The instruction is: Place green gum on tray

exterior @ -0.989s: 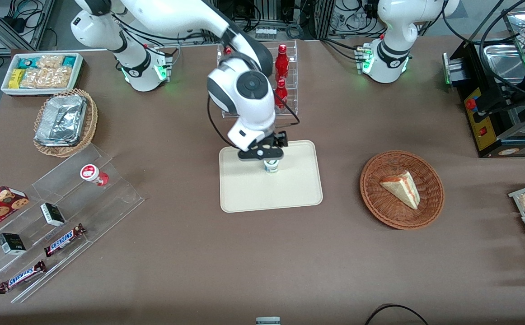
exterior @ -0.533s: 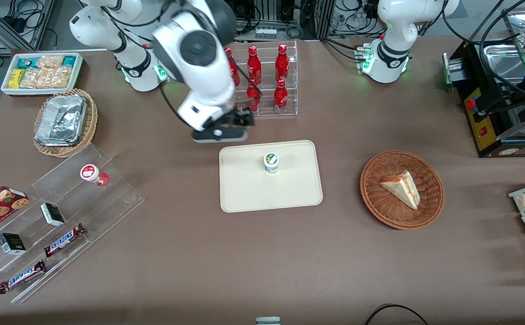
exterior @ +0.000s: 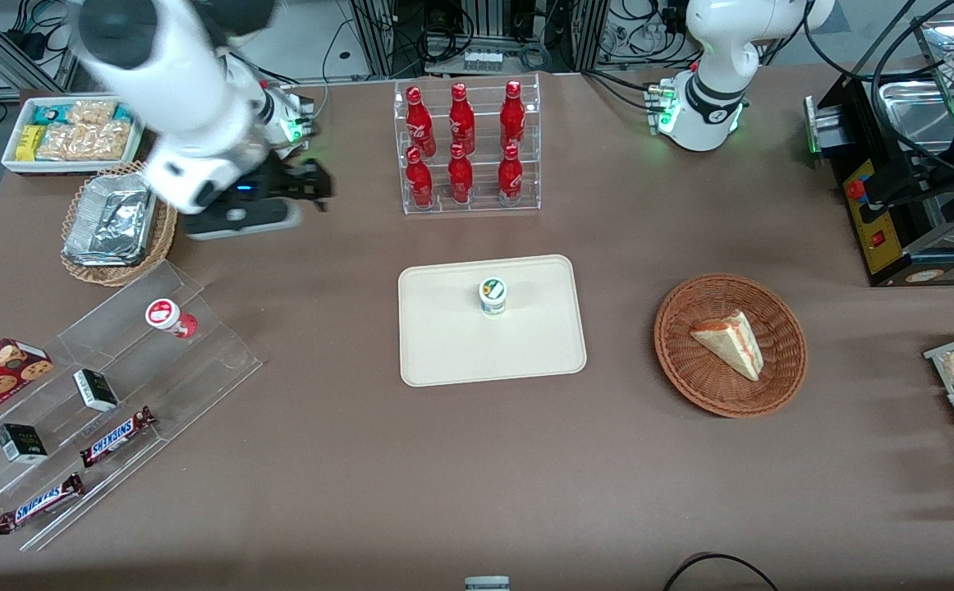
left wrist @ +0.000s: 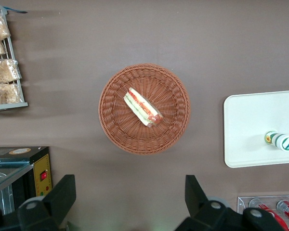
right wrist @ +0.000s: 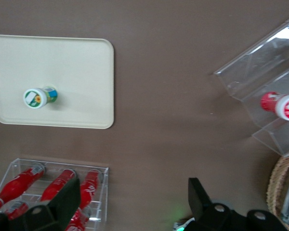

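The green gum (exterior: 493, 296), a small white bottle with a green-yellow mark on its lid, stands upright on the cream tray (exterior: 444, 345), a little farther from the front camera than the tray's middle. The right wrist view shows the same gum (right wrist: 39, 96) on the tray (right wrist: 82, 72). The left wrist view also catches the gum (left wrist: 281, 141) and the tray (left wrist: 250, 130). My gripper (exterior: 306, 189) hangs high above the table toward the working arm's end, well away from the tray. It is open (right wrist: 133, 199) and holds nothing.
A clear rack of red bottles (exterior: 467, 148) stands farther back than the tray. A wicker basket with a sandwich (exterior: 730, 343) lies toward the parked arm's end. A red-lidded bottle (exterior: 168, 317) sits on a clear stepped stand (exterior: 116, 394) with snack bars. A foil-lined basket (exterior: 118, 220) is off to one side of my gripper.
My gripper let go of the gum on the tray, rose, and swung away toward the working arm's end. The gum has stayed upright where it was set.
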`<state>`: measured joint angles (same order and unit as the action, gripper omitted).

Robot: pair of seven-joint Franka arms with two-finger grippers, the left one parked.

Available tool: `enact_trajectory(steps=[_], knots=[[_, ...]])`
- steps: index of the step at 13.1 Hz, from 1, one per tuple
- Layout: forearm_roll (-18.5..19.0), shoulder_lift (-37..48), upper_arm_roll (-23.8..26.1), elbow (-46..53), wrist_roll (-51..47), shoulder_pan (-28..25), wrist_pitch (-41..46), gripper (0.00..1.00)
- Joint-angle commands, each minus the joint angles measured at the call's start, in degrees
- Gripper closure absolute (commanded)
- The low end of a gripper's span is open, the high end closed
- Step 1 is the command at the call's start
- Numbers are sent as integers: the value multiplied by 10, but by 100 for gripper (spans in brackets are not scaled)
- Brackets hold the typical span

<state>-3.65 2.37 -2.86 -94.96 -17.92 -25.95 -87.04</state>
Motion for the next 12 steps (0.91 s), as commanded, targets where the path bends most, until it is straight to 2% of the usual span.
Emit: enact_trajectory(steps=[1,6,8,12], knots=[[-12,25,5,-13,66,66,30,1],[-3,27,2,-2,148,166,42,1],[9,27,0,3,180,189,42,1],[9,26,0,15,232,251,49,1]])
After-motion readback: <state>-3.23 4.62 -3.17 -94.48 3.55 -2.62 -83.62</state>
